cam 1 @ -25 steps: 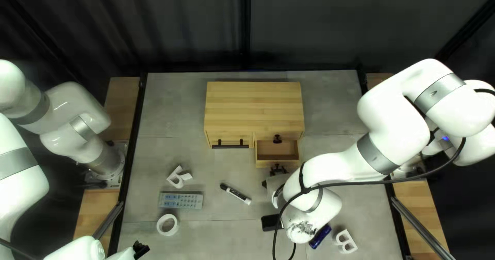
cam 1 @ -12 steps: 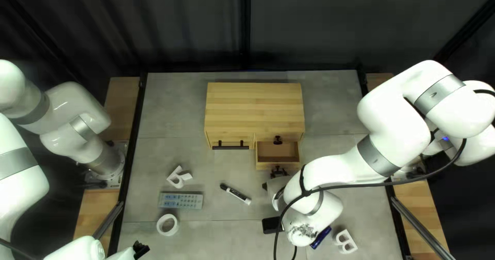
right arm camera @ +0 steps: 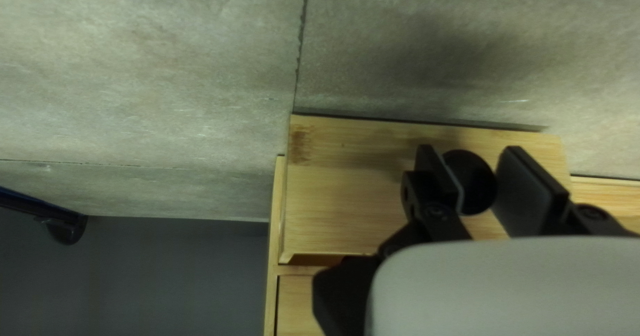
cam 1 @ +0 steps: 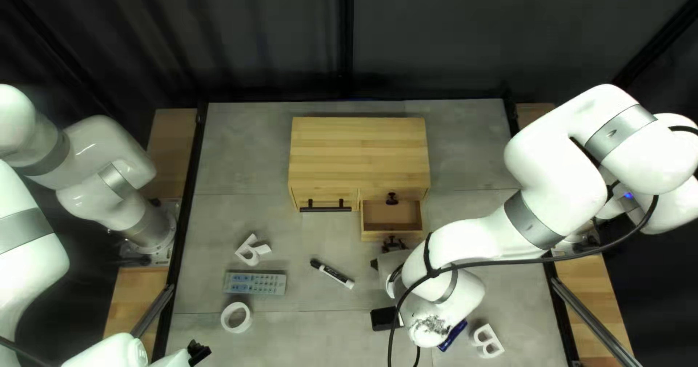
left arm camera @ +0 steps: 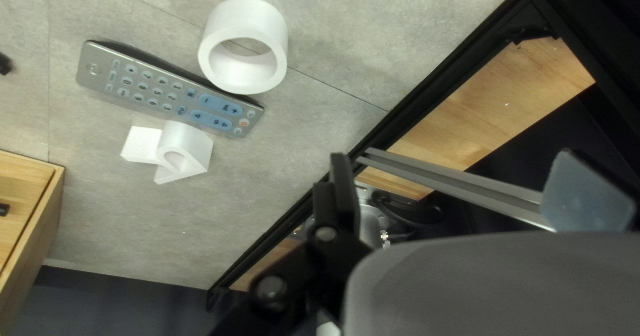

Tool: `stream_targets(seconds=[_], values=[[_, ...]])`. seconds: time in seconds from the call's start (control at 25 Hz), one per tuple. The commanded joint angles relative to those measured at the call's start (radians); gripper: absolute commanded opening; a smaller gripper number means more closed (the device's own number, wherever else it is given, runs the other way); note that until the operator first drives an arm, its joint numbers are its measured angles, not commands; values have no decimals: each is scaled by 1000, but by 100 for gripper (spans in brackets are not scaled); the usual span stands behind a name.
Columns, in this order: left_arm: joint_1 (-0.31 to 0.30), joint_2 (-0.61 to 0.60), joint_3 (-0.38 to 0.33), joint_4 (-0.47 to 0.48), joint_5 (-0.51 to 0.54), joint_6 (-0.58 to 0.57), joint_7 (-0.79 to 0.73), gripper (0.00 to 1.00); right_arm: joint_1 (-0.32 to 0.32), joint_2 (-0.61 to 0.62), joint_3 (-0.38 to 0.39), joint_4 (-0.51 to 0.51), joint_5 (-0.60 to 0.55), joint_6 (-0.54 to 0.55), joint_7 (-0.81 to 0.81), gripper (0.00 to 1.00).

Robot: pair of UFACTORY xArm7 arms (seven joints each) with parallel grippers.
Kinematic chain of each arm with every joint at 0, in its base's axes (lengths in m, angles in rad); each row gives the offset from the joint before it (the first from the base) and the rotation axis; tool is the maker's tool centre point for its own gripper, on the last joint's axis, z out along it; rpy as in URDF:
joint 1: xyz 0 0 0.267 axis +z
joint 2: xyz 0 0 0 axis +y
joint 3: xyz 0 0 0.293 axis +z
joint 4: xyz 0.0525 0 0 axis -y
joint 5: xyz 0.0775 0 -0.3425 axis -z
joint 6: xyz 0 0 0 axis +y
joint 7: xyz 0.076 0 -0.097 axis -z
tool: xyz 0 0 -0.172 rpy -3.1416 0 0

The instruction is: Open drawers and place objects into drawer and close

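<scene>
- Out a touch came the drawer (cam 1: 372, 234) from the cabinet (cam 1: 358, 149), my right pincer (right arm camera: 471, 156) easing back toward the tabletop's (cam 1: 305, 338) near edge with it.
- Right pincer was closed on the round knob (right arm camera: 475, 188), one finger on each side.
- That knob was the crux: it sat on the drawer's front, the pincer straight out from it, so any more pull had to run along that same line, square to the front's long axis.
- Right arm (cam 1: 465, 247) was the nearer by far; my left pincer (left arm camera: 460, 159) stood wide open, well apart, beyond the tape roll (cam 1: 236, 317).
- Drawer already gaped, unfilled; letting go looked next, I judged, backing straight off lest I drag it.
</scene>
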Motion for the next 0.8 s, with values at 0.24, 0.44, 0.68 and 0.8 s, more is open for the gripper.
stream_targets(seconds=[0.24,0.44,0.68,0.8], values=[[0,0,0,0,0,0,0,100,13,6,5,19,10,29,0,2],[0,0,0,0,0,0,0,100,12,7,5,18,8,24,1,2],[0,0,0,0,0,0,0,100,14,8,8,19,10,20,1,2],[0,0,0,0,0,0,0,100,18,13,9,28,13,27,3,2]])
